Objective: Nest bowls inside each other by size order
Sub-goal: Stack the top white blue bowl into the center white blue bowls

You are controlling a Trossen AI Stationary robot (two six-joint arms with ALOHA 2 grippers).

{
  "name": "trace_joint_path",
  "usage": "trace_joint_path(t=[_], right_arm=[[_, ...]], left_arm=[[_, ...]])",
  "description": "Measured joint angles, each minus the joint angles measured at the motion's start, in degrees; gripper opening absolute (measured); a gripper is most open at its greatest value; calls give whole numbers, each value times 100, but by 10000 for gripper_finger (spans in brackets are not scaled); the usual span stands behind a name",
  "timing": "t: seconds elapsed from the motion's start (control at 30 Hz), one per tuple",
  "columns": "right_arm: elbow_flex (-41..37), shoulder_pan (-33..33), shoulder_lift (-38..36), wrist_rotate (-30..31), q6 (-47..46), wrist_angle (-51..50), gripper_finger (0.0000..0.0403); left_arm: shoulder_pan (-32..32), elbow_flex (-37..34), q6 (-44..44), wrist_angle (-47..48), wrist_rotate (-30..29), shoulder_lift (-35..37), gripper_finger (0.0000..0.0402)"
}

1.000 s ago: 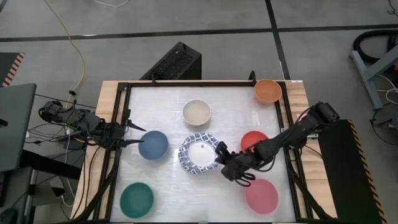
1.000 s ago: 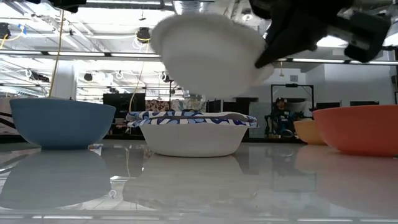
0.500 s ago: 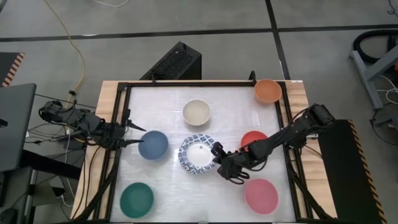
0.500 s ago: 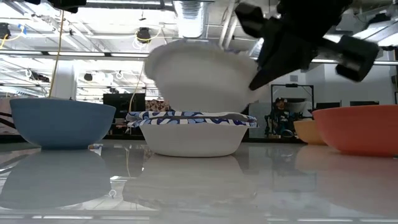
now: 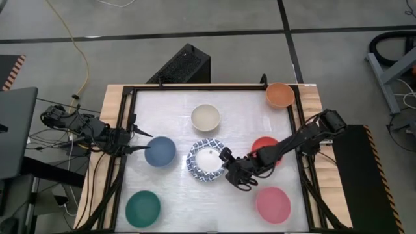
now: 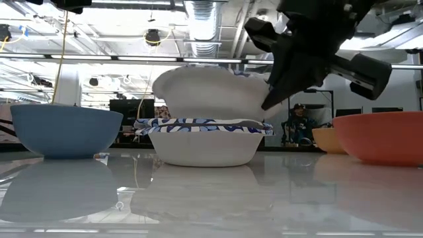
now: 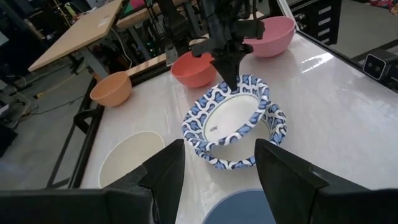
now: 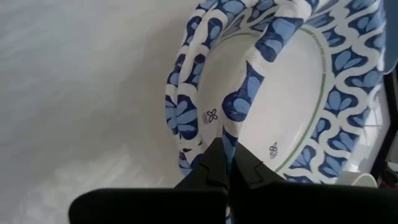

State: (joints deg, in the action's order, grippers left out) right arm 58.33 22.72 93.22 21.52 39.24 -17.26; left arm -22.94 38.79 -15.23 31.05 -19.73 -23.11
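Note:
My right gripper (image 5: pixel 227 166) is shut on a shallow blue-and-white patterned bowl (image 7: pixel 229 116), just over another patterned bowl (image 7: pixel 264 138) that stands on the table's middle (image 5: pixel 207 161). In the low view the held bowl (image 6: pixel 211 92) sits slightly tilted, its white underside down at the lower bowl's rim (image 6: pixel 198 124). My left gripper (image 5: pixel 140 143) waits open at the table's left edge, beside the slate-blue bowl (image 5: pixel 160 151). The cream (image 5: pixel 205 117), orange (image 5: pixel 280 94), red (image 5: pixel 263 144), pink (image 5: pixel 273 204) and dark green (image 5: pixel 143 208) bowls stand apart on their bases. My right gripper pinches the patterned bowl's rim (image 8: pixel 231 127) between its two fingers (image 8: pixel 208 163), on the side toward the table's right edge. The fingers come slanting down from the right. The bowl is slightly tilted inside the lower bowl's mouth; I cannot tell whether the two touch.
A black frame (image 5: pixel 195 86) runs round the white table top. The red bowl lies under my right arm. Free table shows between the dark green and pink bowls (image 5: pixel 208 208). A person (image 6: pixel 299 122) sits in the room behind the table.
My right gripper has gone down and a little toward the table's left edge with the patterned bowl. The bowl has dropped from well above the lower patterned bowl down to its rim and has tipped from steeply tilted to nearly level.

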Motion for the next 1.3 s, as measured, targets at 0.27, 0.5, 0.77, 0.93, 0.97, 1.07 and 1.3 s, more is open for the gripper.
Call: trace_joint_path(t=[0.27, 0.5, 0.77, 0.93, 0.97, 1.07, 1.3], right_arm=[[0, -53, 25, -83, -65, 29, 8], [0, -156, 25, -363, -341, 29, 8], [0, -273, 25, -361, -527, 29, 26], [0, -269, 25, -361, -666, 229, 48], [0, -269, 25, -361, -779, 296, 51], [0, -299, 25, -358, -1064, 409, 58], [0, -299, 25, -348, -1247, 414, 72]], left_arm=[[0, 0, 1, 2, 2, 0, 185], [0, 0, 1, 7, 2, 0, 185], [0, 0, 1, 7, 2, 0, 185], [0, 0, 1, 9, 2, 0, 185], [0, 0, 1, 9, 2, 0, 185], [1, 0, 1, 9, 2, 0, 185], [0, 0, 42, 10, 2, 0, 185]])
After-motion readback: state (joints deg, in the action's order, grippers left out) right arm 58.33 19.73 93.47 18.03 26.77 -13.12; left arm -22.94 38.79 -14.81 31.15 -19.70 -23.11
